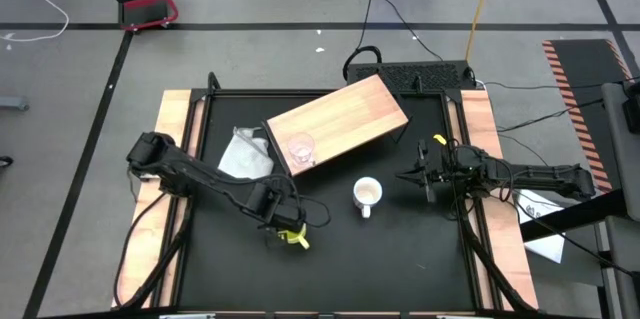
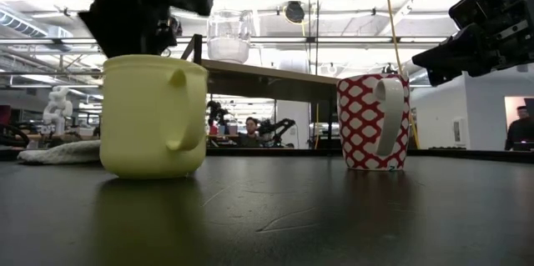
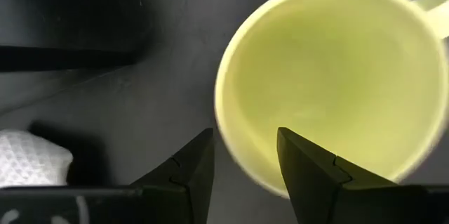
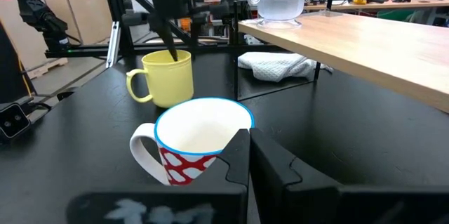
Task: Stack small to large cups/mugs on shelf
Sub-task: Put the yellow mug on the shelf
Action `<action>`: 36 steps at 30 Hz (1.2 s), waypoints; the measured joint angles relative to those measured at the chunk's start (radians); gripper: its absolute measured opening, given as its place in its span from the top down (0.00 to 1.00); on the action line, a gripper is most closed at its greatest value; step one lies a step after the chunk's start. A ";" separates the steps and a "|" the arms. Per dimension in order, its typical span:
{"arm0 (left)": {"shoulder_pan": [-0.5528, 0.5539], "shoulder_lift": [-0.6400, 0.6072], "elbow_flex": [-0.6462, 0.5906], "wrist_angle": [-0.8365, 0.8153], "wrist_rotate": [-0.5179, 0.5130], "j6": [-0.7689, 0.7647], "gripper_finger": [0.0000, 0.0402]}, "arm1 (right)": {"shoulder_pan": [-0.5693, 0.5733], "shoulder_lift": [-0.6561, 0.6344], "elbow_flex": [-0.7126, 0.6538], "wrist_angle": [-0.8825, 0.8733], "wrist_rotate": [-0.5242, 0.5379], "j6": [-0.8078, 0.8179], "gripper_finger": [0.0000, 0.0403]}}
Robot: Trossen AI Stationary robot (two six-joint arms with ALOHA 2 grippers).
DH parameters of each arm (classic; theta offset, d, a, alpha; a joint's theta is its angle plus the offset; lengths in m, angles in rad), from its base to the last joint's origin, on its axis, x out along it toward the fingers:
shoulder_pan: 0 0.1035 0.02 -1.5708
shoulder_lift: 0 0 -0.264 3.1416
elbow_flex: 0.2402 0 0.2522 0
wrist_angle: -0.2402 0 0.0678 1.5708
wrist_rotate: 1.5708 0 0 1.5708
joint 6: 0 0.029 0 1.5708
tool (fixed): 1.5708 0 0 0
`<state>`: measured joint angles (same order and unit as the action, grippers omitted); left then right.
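- Yellow: the handled mug (image 2: 153,116) stands upright on the black tabletop (image 1: 330,259), near its front edge and left of the middle; the left gripper (image 3: 242,164) is right above it, its two fingers a little apart and straddling the mug's rim, one inside the mouth and one outside; in the left wrist view the rim does not look pinched.
- The small clear glass cup (image 1: 299,148) stands upright on the light wood-grain top of the shelf (image 1: 345,119), at the end nearest the cloth; the shelf lies slanted across the rear half of the table.
- The white mug with the red-patterned outside (image 2: 373,122) stands on the tabletop in front of the shelf, right of the yellow mug and well apart from it; its handle points toward the table's front edge.
- The right gripper (image 4: 250,152) hangs in the air just beside the white mug, on its right; its fingers are together and grasp nothing.
- A white-grey cloth (image 1: 245,155) lies crumpled on the tabletop, beside the shelf's left end.
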<state>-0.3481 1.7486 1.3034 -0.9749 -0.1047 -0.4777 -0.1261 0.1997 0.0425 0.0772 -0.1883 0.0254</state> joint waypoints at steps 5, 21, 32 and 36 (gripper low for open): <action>0.001 0.001 -0.023 0.000 0.000 0.001 0.61 | 0.000 0.000 0.000 0.000 0.000 0.000 1.00; 0.017 0.001 0.009 -0.003 0.028 0.056 0.69 | 0.000 0.000 0.000 0.011 0.000 -0.003 1.00; 0.034 -0.001 0.010 0.004 0.034 0.135 0.97 | 0.000 0.000 0.000 0.009 0.000 -0.003 1.00; 0.035 -0.001 0.010 0.016 0.056 0.166 0.98 | 0.000 0.000 0.000 0.008 0.000 -0.004 1.00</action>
<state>-0.3134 1.7473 1.3136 -0.9592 -0.0486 -0.3118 -0.1265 0.1997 0.0422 0.0856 -0.1883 0.0209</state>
